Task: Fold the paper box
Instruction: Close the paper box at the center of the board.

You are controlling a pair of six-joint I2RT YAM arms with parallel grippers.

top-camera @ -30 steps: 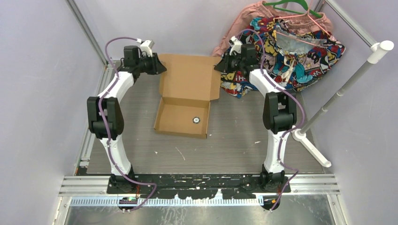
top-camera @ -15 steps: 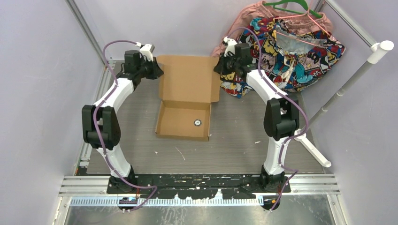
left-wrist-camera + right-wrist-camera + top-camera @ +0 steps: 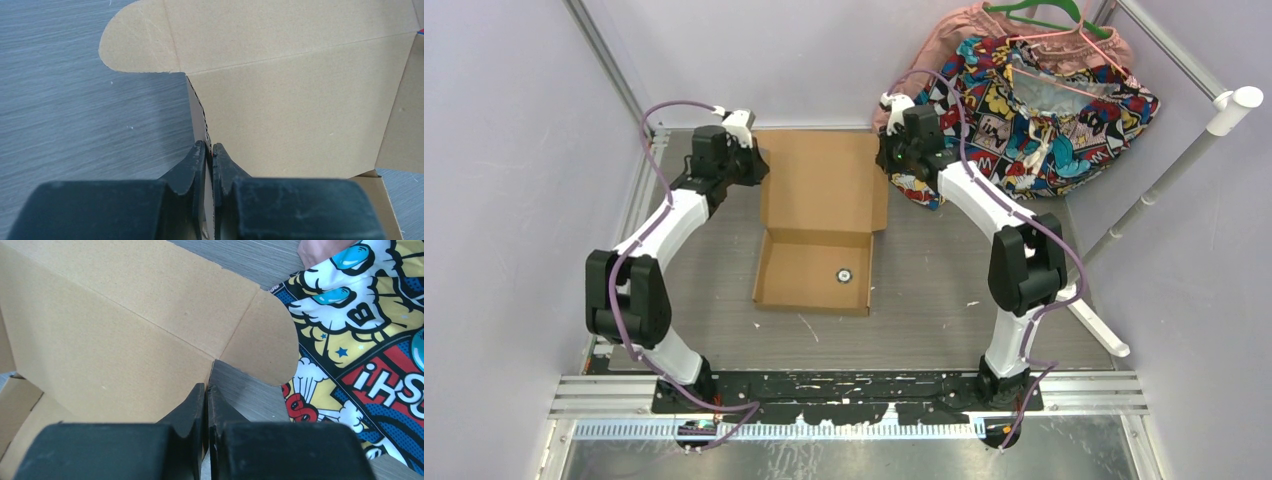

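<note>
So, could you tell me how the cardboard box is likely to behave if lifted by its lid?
The box is probably light, thin corrugated card. Its lid should stay flat but hinge at the crease. The round thing inside may slide.

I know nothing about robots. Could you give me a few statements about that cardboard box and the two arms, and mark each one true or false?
1. The paper box has its lid open. True.
2. The left end effector is wide open, clear of the box. False: it is shut on the lid's left side flap.
3. The right end effector pinches the cardboard at the lid's right side. True.
4. The box holds nothing. False: a small round object lies in its base.
5. The comic-print cloth is inside the box. False: it lies outside, to the box's right.
</note>
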